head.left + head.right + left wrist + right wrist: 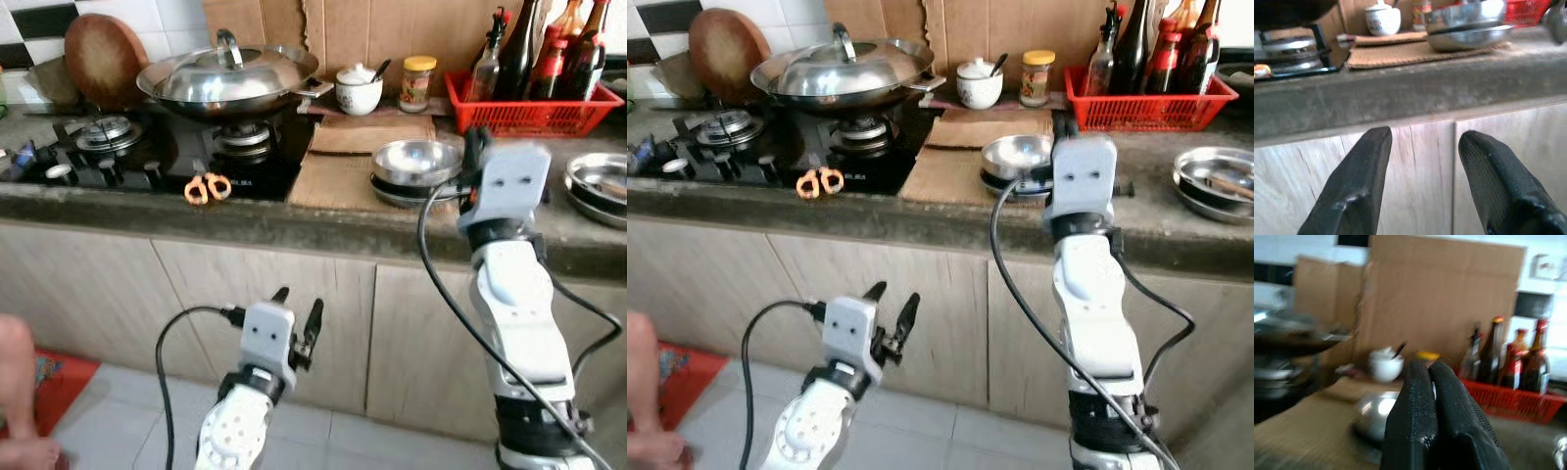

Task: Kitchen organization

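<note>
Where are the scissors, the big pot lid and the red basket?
Scissors point(207, 187), left eye view, on the orange handles.
Lid point(220, 76), left eye view, on its shiny dome below the handle.
Red basket point(529, 113), left eye view, on its front wall.

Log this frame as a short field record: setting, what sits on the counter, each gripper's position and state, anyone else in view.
setting: kitchen counter with gas stove
stove: lidded wok; orange scissors at front edge
counter: stacked steel bowls on cardboard; white jar; red basket of bottles
left gripper: low before cabinet doors, open, empty
right gripper: raised at counter height near the bowls, shut, empty
person: limb at lower left
</note>
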`<state>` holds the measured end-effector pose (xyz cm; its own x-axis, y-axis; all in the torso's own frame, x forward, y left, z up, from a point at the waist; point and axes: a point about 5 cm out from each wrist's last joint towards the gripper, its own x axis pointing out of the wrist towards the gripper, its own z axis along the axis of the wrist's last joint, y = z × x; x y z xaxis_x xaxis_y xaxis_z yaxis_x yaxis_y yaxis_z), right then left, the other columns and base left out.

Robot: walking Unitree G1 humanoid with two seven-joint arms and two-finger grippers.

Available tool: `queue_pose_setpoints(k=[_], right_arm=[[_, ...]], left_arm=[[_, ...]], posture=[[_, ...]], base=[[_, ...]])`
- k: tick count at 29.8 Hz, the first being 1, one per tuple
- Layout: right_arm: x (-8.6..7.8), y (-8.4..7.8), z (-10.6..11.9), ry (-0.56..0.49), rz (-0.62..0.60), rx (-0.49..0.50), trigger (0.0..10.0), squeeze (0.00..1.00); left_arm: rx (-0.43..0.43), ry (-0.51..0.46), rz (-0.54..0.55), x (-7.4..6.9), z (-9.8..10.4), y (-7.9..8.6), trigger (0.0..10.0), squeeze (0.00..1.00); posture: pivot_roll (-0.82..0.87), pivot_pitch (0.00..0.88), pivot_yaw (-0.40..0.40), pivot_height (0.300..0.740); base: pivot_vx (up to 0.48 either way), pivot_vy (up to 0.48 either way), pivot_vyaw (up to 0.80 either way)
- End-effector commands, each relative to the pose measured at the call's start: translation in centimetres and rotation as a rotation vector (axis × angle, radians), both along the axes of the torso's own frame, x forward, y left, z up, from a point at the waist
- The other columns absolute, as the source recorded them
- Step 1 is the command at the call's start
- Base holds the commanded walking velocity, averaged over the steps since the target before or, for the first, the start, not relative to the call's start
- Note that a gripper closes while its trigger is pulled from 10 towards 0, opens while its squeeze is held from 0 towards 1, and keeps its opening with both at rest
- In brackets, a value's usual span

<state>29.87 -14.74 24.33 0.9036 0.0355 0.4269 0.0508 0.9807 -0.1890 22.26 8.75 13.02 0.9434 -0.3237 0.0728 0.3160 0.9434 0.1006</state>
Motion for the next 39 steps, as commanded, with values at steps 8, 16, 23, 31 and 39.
queue_pose_setpoints(k=[8, 16, 23, 31, 39], right_arm=[[-2.2, 1.2, -3.9, 0.145, 0.092, -0.001, 0.0, 0.0], [-3.9, 2.2, -6.6, 0.263, 0.145, 0.056, 0.0, 0.0], [-4.8, 2.5, -7.5, 0.309, 0.148, 0.09, 0.0, 0.0], [-5.1, 2.7, -7.8, 0.319, 0.141, 0.1, 0.0, 0.0], [-5.2, 3.0, -8.0, 0.332, 0.126, 0.11, 0.0, 0.0]], left_arm=[[-0.012, 0.013, 0.007, 0.0, -0.1, 0.1, 10.0, 0.0], [-0.045, 0.037, -0.025, -0.2, -0.2, -0.2, 10.0, 0.0], [-0.05, 0.042, -0.042, -0.4, -0.2, -0.4, 10.0, 0.0], [-0.048, 0.044, -0.046, -0.4, -0.3, -0.4, 10.0, 0.0], [-0.041, 0.05, -0.059, -0.4, -0.3, -0.4, 10.0, 0.0]], posture=[[0.07, 0.038, 0.015, 0.74], [0.07, 0.034, 0.015, 0.74], [0.06, 0.036, 0.014, 0.74], [0.06, 0.035, 0.014, 0.74], [0.07, 0.038, 0.027, 0.74]], base=[[0.0, 0.0, 0.0], [0.0, 0.0, -0.08], [0.0, 0.231, -0.8], [0.0, 0.389, -0.8], [0.0, 0.034, -0.1]])
